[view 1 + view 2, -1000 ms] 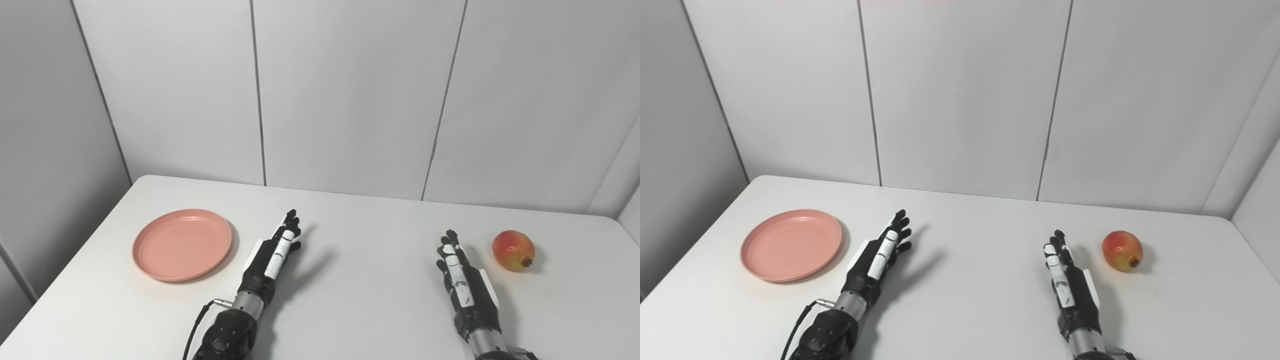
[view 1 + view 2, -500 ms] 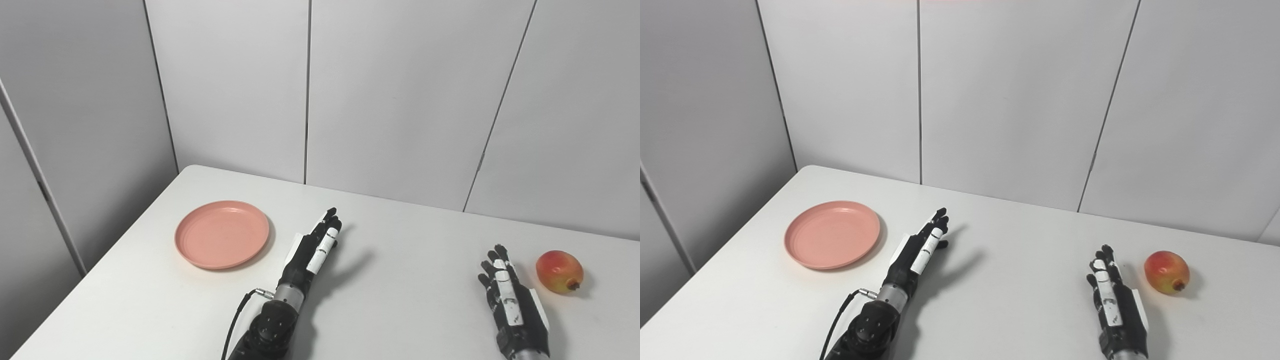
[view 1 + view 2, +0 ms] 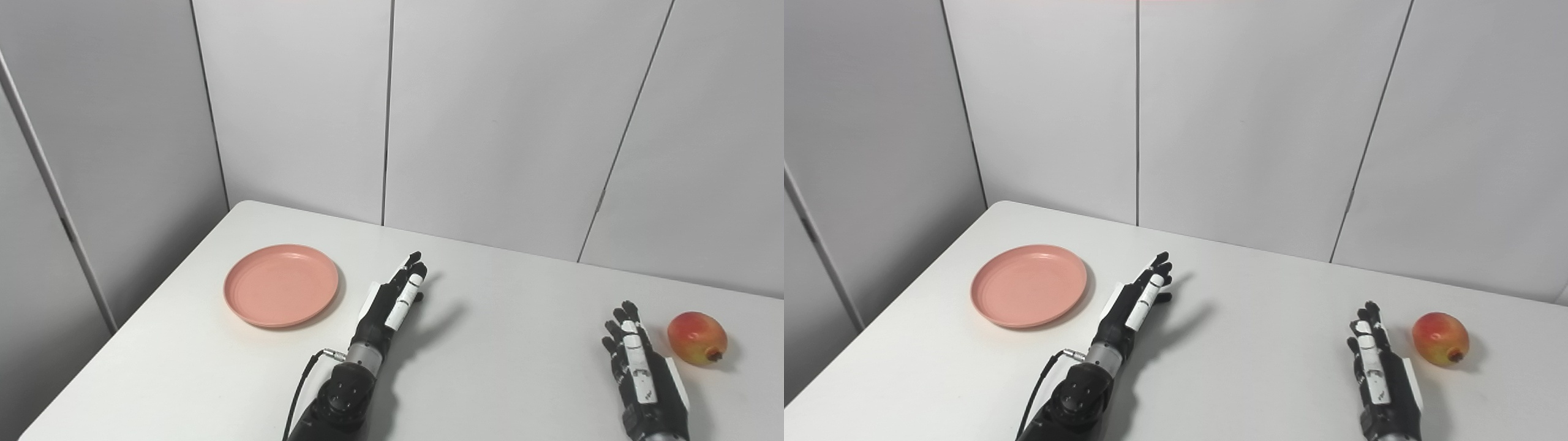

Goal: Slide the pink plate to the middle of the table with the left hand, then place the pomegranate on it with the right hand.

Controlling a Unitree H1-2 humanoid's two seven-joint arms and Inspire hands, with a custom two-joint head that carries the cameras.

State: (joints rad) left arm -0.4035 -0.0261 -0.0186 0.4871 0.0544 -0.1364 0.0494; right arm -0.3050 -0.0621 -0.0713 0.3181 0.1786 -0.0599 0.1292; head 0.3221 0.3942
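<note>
Left eye view: fingers (image 3: 411, 275) of the left hand (image 3: 390, 303) stretch straight and slightly apart, holding nothing, just right of the pink plate (image 3: 281, 285). The right hand (image 3: 643, 367) lies spread and empty too, near the pomegranate (image 3: 697, 338) at its right. Plate and fruit rest well apart on the white surface (image 3: 502, 318).

White table (image 3: 527, 318) w/ grey panel walls (image 3: 490, 122) — corner.

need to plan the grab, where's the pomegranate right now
The pomegranate lies on the white table at the far right of both eye views, just right of the right hand, untouched and far from the pink plate.
</note>
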